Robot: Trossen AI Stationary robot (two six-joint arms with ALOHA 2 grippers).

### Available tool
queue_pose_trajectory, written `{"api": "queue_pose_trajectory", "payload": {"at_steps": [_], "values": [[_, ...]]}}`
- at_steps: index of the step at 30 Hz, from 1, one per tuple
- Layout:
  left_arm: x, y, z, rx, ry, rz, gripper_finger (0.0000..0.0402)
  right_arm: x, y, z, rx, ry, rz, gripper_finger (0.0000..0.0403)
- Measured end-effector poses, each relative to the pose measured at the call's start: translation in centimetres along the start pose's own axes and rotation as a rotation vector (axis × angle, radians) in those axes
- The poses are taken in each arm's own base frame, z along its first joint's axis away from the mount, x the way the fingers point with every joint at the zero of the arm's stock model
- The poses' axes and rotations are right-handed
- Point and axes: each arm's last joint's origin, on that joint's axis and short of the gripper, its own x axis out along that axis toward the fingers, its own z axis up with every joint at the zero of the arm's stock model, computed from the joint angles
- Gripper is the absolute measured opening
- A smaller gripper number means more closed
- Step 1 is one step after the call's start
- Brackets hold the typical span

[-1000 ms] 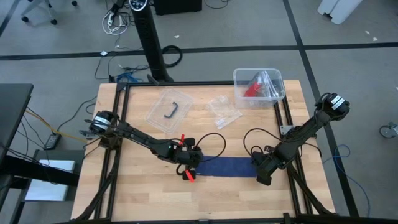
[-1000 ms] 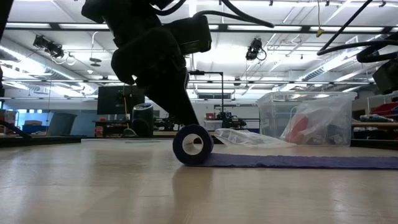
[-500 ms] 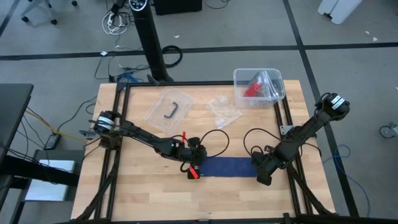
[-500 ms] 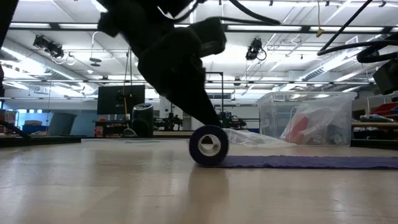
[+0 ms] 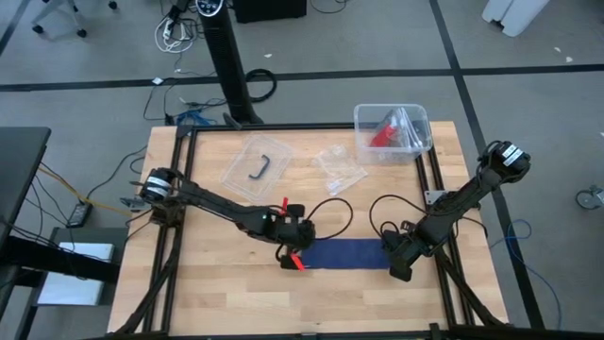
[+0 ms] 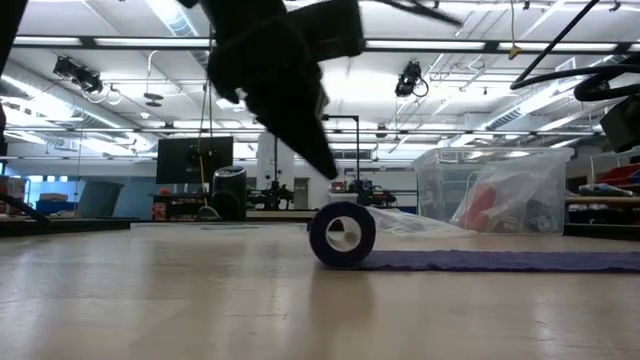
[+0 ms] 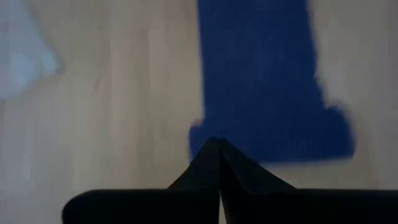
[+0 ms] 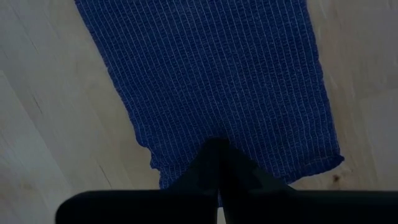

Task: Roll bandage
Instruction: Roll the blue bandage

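Note:
The navy-blue bandage lies along the table's near middle. Its flat strip [image 5: 349, 253] rests on the wood, and its left end is wound into a roll [image 6: 342, 234] that stands on its curved side. The roll is hidden under my left gripper in the high view [image 5: 304, 255]. My left gripper [image 6: 332, 176] is shut, slanting down, with its tip just above the roll; the low view shows a small gap between them. My right gripper [image 5: 394, 257] is shut at the strip's right end [image 8: 186, 155]. My right gripper presses its shut fingers [image 8: 217, 155] down on the strip's right end [image 8: 261, 149], close to the end edge, coming from above. The end lies flat on the table under the fingertips, one layer.
A clear bin [image 5: 392, 132] with a red item and bags stands at the far right. A clear lid with a black handle [image 5: 257, 168] and clear plastic bags [image 5: 340, 168] lie at the far middle. Black cables [image 5: 326, 212] loop behind the bandage.
My left gripper has pushed the roll toward the table's right edge, along the strip, and the roll has wound up more of the strip. The gripper has then risen off the roll. The strip's right end has stayed under my right gripper.

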Motion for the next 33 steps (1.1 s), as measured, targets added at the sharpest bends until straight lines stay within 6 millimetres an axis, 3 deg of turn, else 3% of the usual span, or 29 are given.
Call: {"api": "queue_pose_trajectory", "payload": {"at_steps": [5, 14, 26, 33], "values": [[0.4, -0.3, -1.2, -0.026, 0.076, 0.003, 0.0001, 0.0, 0.0, 0.0, 0.0, -0.002, -0.001, 0.0], [1.4, -0.7, -1.6, -0.068, -0.01, -0.075, 0.0001, 0.0, 0.0, 0.0, -0.004, -0.003, -0.002, 0.0], [1.7, 0.6, -0.5, -0.067, -0.107, -0.08, 0.0001, 0.0, 0.0, 0.0, -0.005, -0.005, -0.002, 0.0], [1.1, 1.2, -1.2, -0.074, 0.022, 0.058, 0.0001, 0.0, 0.0, 0.0, -0.005, -0.005, -0.002, 0.0]]}}
